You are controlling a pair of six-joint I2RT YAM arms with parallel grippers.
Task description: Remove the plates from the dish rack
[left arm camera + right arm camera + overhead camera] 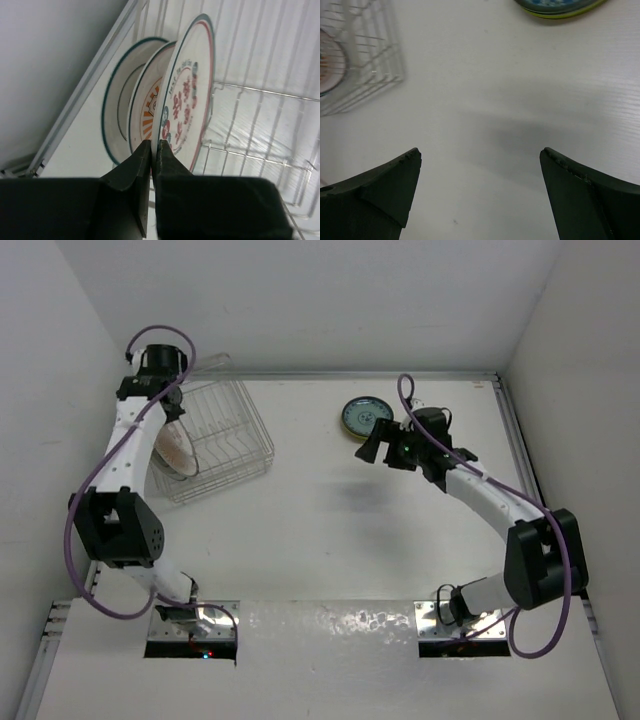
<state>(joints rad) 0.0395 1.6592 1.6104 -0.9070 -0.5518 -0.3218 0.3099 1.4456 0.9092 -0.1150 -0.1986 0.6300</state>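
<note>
Your left arm is stretched far forward along the left side, its elbow bent low near the base and the forearm running up to the wrist at the back. Your left gripper points steeply down, and its fingers are pressed almost together, pinching the upper rim of the floral plate. Your right arm folds at an elbow out on the right, the forearm angled back towards the middle. Your right gripper faces down and its fingers are spread wide, one at each lower corner of the wrist view.
</note>
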